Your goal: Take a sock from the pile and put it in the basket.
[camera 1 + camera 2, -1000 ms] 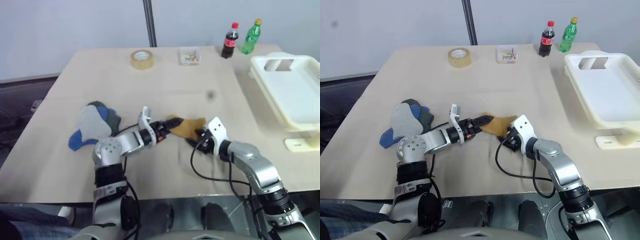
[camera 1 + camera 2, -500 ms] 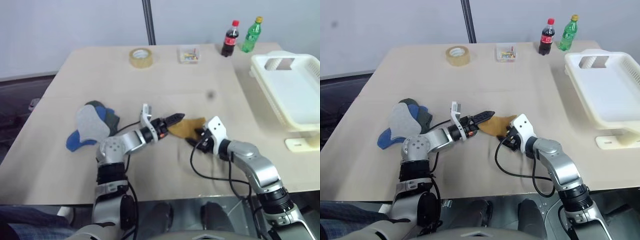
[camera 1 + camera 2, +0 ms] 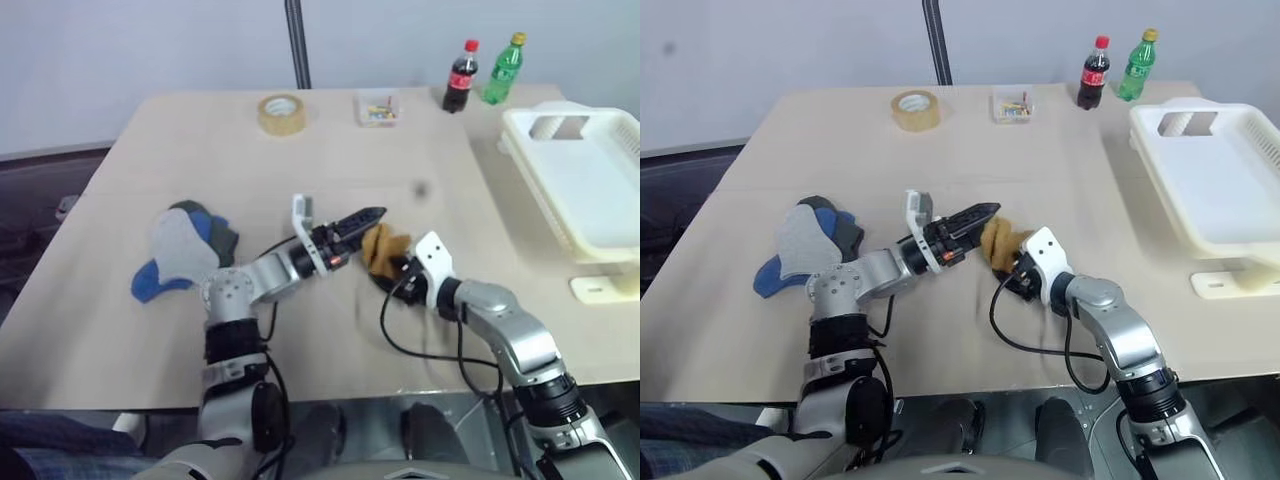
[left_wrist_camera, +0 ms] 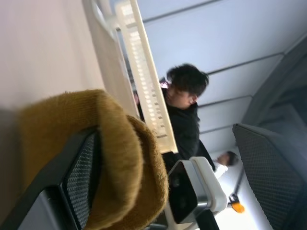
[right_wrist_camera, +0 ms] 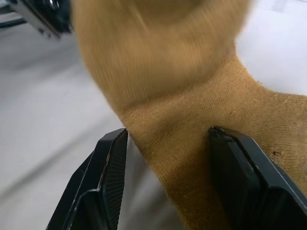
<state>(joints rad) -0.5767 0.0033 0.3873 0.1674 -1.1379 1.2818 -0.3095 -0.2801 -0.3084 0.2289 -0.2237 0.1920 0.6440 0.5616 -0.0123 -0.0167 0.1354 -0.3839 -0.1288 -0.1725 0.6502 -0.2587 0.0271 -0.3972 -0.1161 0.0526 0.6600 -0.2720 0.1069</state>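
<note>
A mustard-yellow sock (image 3: 378,245) is bunched up at the table's middle, between my two grippers. My left gripper (image 3: 372,214) is open; in the left wrist view the sock (image 4: 120,158) is draped over one of its fingers (image 4: 79,175), with the other finger standing far off. My right gripper (image 5: 165,184) is part open at the sock's other end, with fabric filling the gap between its pads. The pile (image 3: 185,250) of grey and blue socks lies to the left. The white slotted basket (image 3: 1157,170) stands at the table's right edge.
A roll of tape (image 3: 281,113), a small clear box (image 3: 379,109), a cola bottle (image 3: 461,82) and a green bottle (image 3: 503,72) line the far edge. A dark pole (image 3: 297,45) rises behind the table. A person (image 4: 184,110) stands beyond the basket.
My left gripper has moved right and up, pushing the flat sock into a raised bunch against the right gripper. The right gripper has kept still.
</note>
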